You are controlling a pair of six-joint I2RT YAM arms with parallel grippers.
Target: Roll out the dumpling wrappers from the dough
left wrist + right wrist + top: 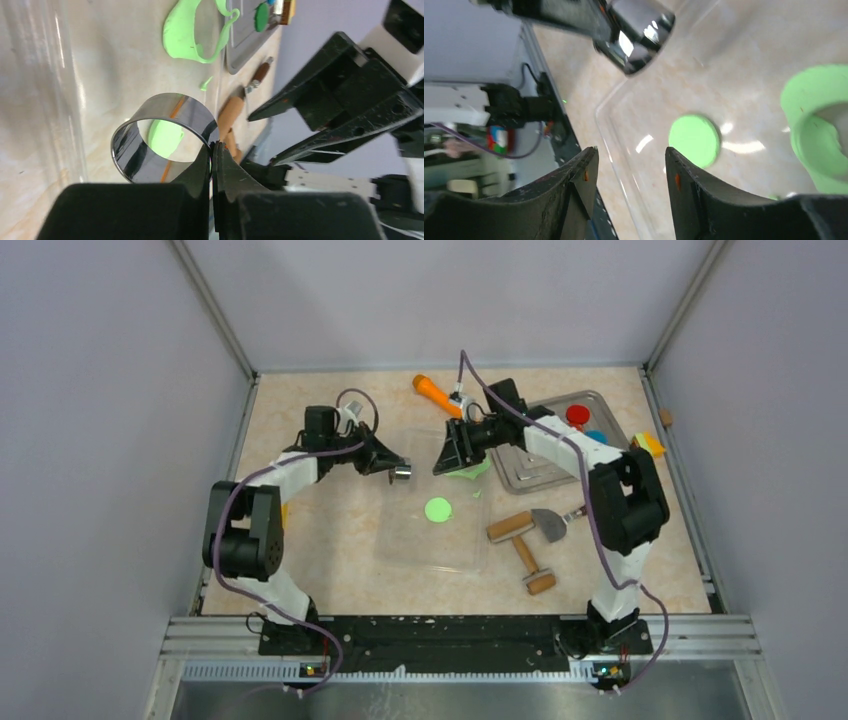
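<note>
A round lime-green dumpling wrapper [437, 509] lies on a clear plastic mat [400, 540]. The dough [472, 471], a thin lime-green sheet with a round hole, lies at the mat's far right, partly under my right gripper. My left gripper [400, 472] is shut on the wall of a shiny metal ring cutter [160, 135] and holds it well above the mat, left of the dough [192, 35]. The wrapper shows through the ring [165, 136]. My right gripper [631, 165] is open and empty above the mat, with the wrapper [694, 140] and the dough [819, 125] beyond its fingertips.
A wooden rolling pin [510, 527] and a scraper lie right of the mat. A metal tray [540, 475] at the back right holds red and blue discs. An orange tool [432, 392] lies at the back.
</note>
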